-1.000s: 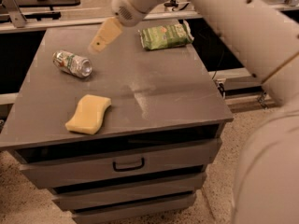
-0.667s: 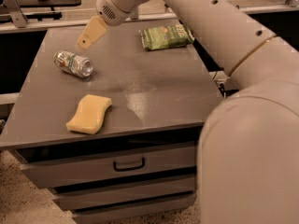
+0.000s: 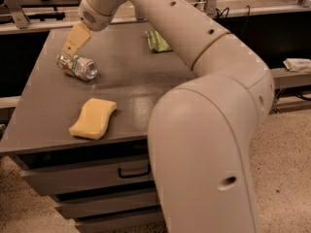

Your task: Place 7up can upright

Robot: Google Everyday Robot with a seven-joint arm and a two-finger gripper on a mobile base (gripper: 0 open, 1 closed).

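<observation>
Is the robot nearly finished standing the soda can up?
Not yet. Done: nothing so far, since the 7up can lies on its side on the table. In hand: the gripper hovers right at the can's left end, seemingly not lifting it. Left: grab the can, tip it upright, set it down and let go.

The 7up can lies on its side at the far left of the table. It is small and silver, with a green-and-white label and what look like red marks. Its shiny end points right, toward the near side. The gripper hangs just over its left end, perhaps touching.
</observation>
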